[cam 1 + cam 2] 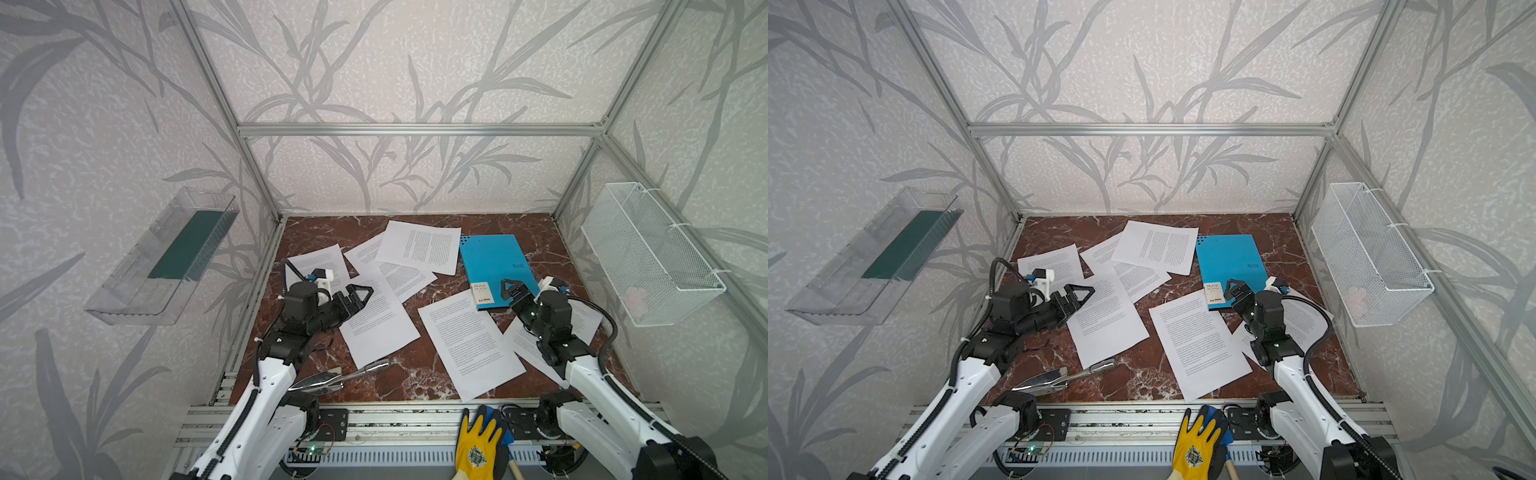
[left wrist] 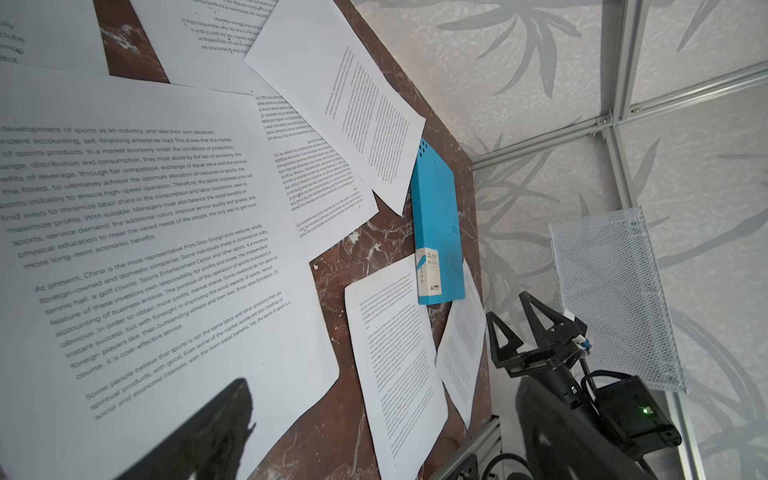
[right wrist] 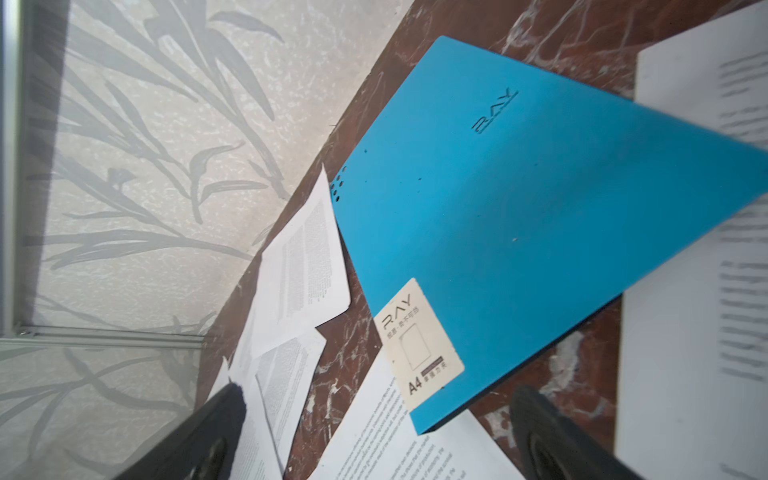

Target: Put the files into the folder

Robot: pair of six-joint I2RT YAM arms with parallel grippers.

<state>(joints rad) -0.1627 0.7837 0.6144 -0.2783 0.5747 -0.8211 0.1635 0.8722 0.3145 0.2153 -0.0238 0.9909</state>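
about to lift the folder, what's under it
The folder rests its near corner on one sheet; a second sheet pokes out beneath its right edge. How far they reach under it, and anything else there, is hidden.

files (image 1: 469, 340): matt paper | folder (image 1: 496, 262): matt blue plastic | table (image 1: 399, 370): glossy marble

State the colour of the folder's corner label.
The corner label is cream-white with dark print; the right wrist view shows it best.

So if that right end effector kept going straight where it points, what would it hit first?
The right end effector would probably meet the blue folder first, near its white label; depth is unclear.
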